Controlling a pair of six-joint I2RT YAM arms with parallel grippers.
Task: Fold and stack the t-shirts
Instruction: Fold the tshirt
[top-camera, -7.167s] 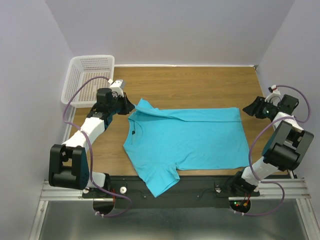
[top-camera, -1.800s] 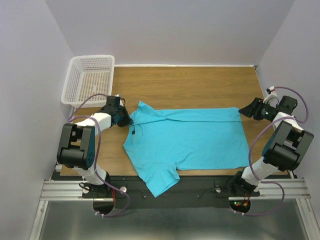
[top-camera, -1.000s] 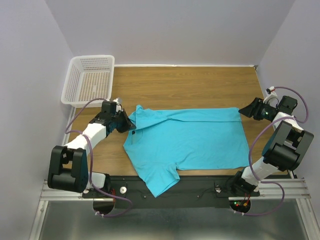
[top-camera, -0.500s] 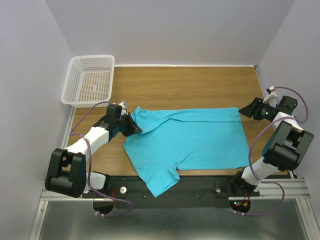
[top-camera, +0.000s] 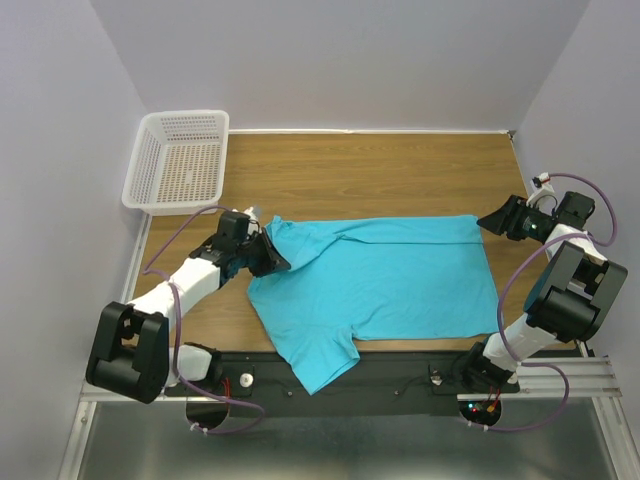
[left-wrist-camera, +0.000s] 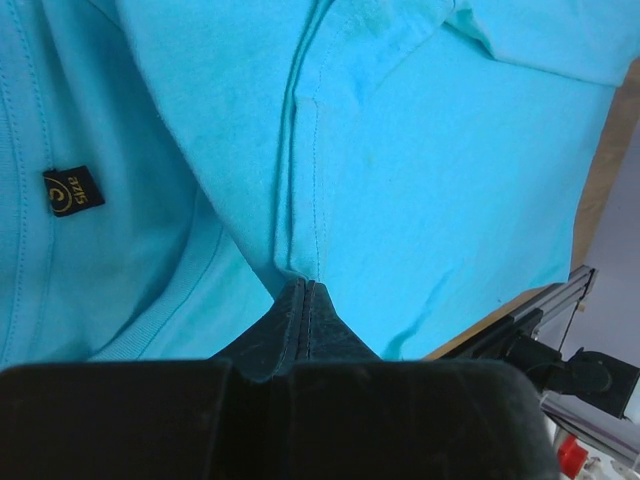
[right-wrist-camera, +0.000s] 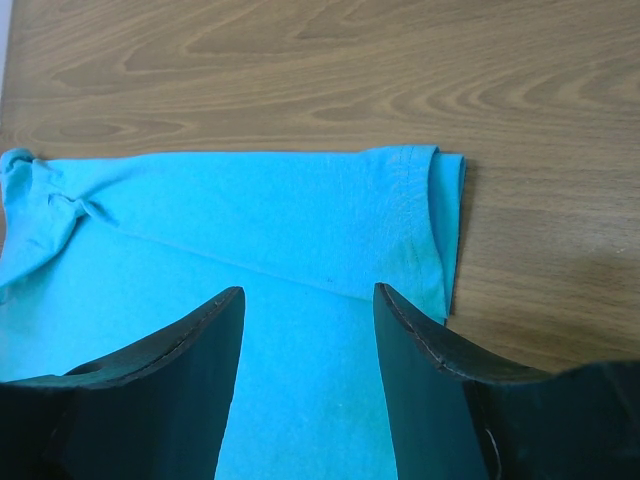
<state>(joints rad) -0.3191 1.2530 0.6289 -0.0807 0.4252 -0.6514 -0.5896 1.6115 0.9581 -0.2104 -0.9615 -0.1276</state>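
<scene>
The plain turquoise-blue short-sleeved cotton t-shirt (top-camera: 380, 275) lies spread on the brown wooden bench (top-camera: 400, 175), 1 sleeve over the near edge; its small dark neck label (left-wrist-camera: 73, 190) carries yellow print that reads "size". The left arm reaches low across the bench, its left pincer (top-camera: 272, 255) clamped on a raised pleat of cloth by the collar. The right arm stands bent at the bench's right side, its right pincer (top-camera: 497, 218) parted and empty, near the shirt's far right corner.
</scene>
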